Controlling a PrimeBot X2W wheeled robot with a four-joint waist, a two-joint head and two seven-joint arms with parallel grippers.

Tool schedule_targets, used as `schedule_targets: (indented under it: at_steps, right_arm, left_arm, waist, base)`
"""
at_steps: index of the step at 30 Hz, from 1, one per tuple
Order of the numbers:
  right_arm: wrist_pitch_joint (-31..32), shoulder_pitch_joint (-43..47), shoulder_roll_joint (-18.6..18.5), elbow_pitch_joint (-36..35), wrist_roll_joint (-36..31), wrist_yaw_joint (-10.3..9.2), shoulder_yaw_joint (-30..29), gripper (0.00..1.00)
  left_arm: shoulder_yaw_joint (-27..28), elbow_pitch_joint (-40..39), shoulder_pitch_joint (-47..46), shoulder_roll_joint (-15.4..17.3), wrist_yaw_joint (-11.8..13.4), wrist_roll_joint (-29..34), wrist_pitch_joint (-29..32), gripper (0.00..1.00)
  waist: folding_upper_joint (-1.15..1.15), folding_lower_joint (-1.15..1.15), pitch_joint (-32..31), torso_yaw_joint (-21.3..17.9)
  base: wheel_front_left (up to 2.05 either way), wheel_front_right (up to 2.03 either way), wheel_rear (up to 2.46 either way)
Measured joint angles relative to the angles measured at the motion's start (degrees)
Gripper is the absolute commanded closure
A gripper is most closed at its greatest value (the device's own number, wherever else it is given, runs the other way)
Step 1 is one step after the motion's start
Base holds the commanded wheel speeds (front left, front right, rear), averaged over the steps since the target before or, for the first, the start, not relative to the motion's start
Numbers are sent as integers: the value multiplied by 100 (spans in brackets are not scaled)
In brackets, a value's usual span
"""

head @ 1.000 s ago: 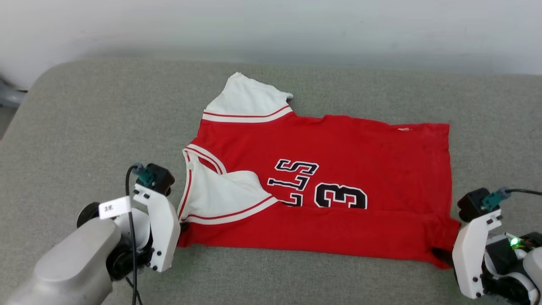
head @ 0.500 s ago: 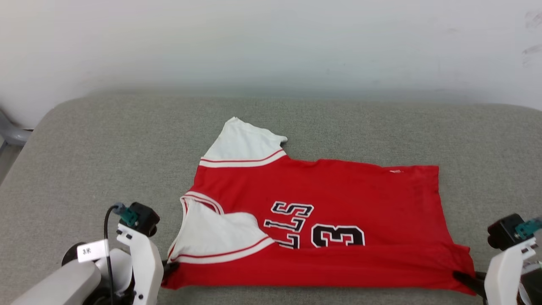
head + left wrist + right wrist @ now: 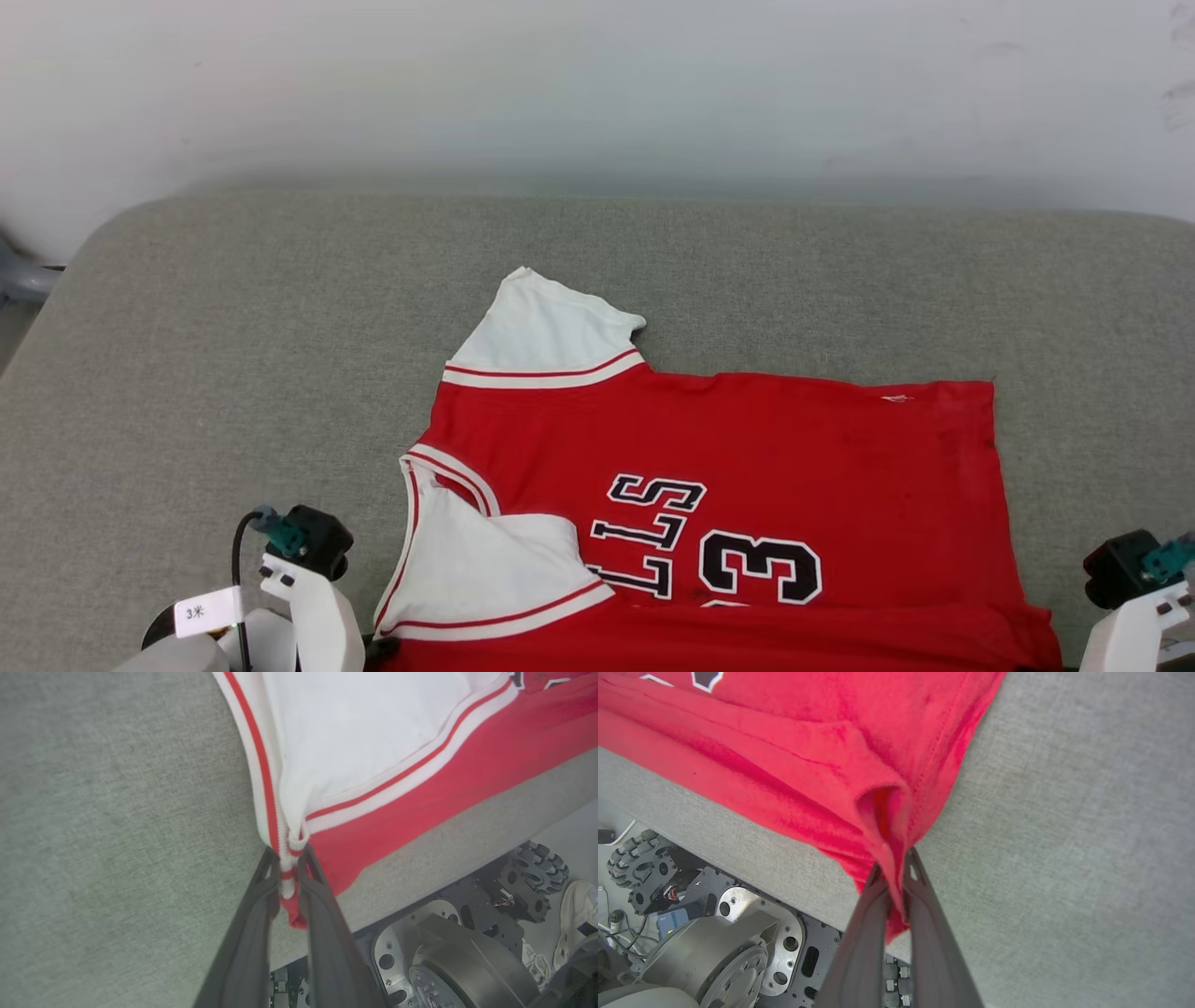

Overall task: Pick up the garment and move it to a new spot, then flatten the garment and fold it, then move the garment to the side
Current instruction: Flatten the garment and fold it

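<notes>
Gripping one garment (image 3: 747, 448), two corners: left end effector (image 3: 288, 853), right end effector (image 3: 894, 862).

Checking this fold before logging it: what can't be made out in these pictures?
Shirt near edge: head view, cut off by the picture's bottom edge.
Chest lettering: head view, partly covered by the folded-over white sleeve.
Corner pinched in the left tool: left wrist view, hidden between the fingers.
Shoe: left wrist view, cut off by the right edge.
</notes>
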Motion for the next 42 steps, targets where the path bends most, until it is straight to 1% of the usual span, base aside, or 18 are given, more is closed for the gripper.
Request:
schedule_targets:
  at_steps: [7, 8, 9, 10, 13, 17, 19, 21, 25, 28, 31, 32, 36, 39, 42]
  right_arm:
    - [-37, 25, 304, 377, -205, 0, 12, 100]
    - [-88, 25, 349, 426, -236, 0, 18, 85]
    - [-163, 25, 388, 466, -252, 0, 14, 50]
    - [-226, 25, 421, 489, -252, -1, 5, 0]
    - [-509, 43, 510, 510, -298, -1, -109, 0]
    - [-981, 88, 580, 388, -361, -3, -371, 0]
    - [-1350, 109, 666, 288, -475, -3, -599, 0]
    - [-1692, 115, 777, 182, -619, -3, -822, 0]
    - [-2442, 67, 1178, -1, -1127, -2, -1313, 0]
    - [-2872, 15, 1504, -181, -1502, -3, -1595, 0]
    - [-3203, -70, 1816, -412, -1822, -3, -1778, 0]
    - [-3371, -113, 1992, -576, -1965, -3, -1850, 0]
    - [-3572, -222, 2304, -873, -2197, -3, -1900, 0]
    - [-3600, -324, 2424, -1057, -2306, -3, -1867, 0]
    - [-3624, -431, 2514, -1177, -2412, -3, -1838, 0]
  left_arm:
    - [-11, 414, 69, -186, -43, -64, -113, 100]
    - [-13, 470, 69, -204, -48, -54, -129, 85]
    - [-14, 517, 69, -224, -51, -41, -170, 0]
    - [-9, 564, 69, -250, -40, -10, -238, 0]
    - [22, 616, 69, -254, -42, -2, -336, 0]
    - [107, 465, 65, -132, -37, 45, -469, 0]
    - [281, 332, 44, -96, -12, -60, -612, 0]
    - [449, 252, -121, -1, 53, 10, -824, 0]
    - [668, 237, -461, 99, 109, 192, -1085, 0]
    - [837, 325, -825, 44, 137, 265, -1248, 0]
    - [901, 534, -1284, -27, 107, 506, -1338, 0]
    - [969, 711, -1571, -169, 52, 501, -1328, 0]
    - [994, 1126, -2246, -347, -119, 548, -1100, 0]
    - [1007, 1467, -2735, -466, -266, 469, -728, 0]
    - [971, 1764, -3276, -550, -358, 450, -230, 0]
  waist:
    - [0, 0, 117, 24]
    - [0, 0, 115, 30]
    - [0, 0, 103, 34]
    - [0, 0, 83, 39]
    - [0, 0, -8, 61]
    - [0, 0, -154, 88]
    - [0, 0, -214, 95]
    - [0, 0, -249, 87]
    - [0, 0, -241, 12]
    - [0, 0, -162, -65]
    - [0, 0, -28, -160]
    - [0, 0, 93, -232]
    - [0, 0, 411, -390]
    - [0, 0, 694, -522]
    - [0, 1, 1005, -659]
  base:
    - [0, 0, 0]
    - [0, 0, 0]
    - [0, 0, 0]
    - [0, 0, 0]
    - [0, 0, 0]
    - [0, 0, 0]
    - [0, 0, 0]
    - [0, 0, 0]
    - [0, 0, 0]
    - [0, 0, 0]
    - [0, 0, 0]
    - [0, 0, 0]
    - [0, 0, 0]
    - [0, 0, 0]
    - [0, 0, 0]
